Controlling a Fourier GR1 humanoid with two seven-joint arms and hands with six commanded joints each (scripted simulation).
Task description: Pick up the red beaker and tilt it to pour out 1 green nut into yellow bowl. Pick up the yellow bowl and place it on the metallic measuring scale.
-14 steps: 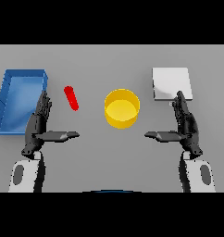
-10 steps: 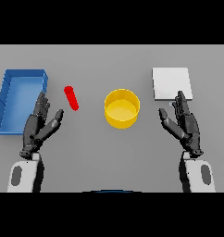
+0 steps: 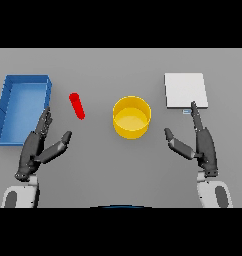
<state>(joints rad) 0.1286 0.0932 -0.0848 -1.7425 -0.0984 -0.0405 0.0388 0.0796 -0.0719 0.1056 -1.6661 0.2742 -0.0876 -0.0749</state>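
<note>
The slim red beaker (image 3: 77, 106) stands upright on the grey table (image 3: 118, 175), roughly midway between the shallow blue rectangular tray (image 3: 8, 107) and the round yellow bowl (image 3: 131, 116), touching neither. No green nut shows from this angle, so whether it sits inside that red tube I cannot tell. The left hand (image 3: 37, 150) sits below and to the left of the beaker, close to the tray's near corner, fingers spread straight and thumb swung out toward the beaker, holding nothing. Over on the other side the right hand (image 3: 202, 145) is just as empty, fingers long and relaxed, its topmost fingertip reaching up to the near edge of the flat pale metallic measuring scale (image 3: 186, 90). Neither step looks begun: beaker on the table, bowl not on the scale. Now the risks as I read them: a thin cylinder like that could tip over if a finger nudges it before the thumb closes, maybe toward the bowl or the tray. Grab it near one end and it may swing in the hand, dumping the nut short of the bowl. And that right hand, so near the scale, could bump it out of position
</note>
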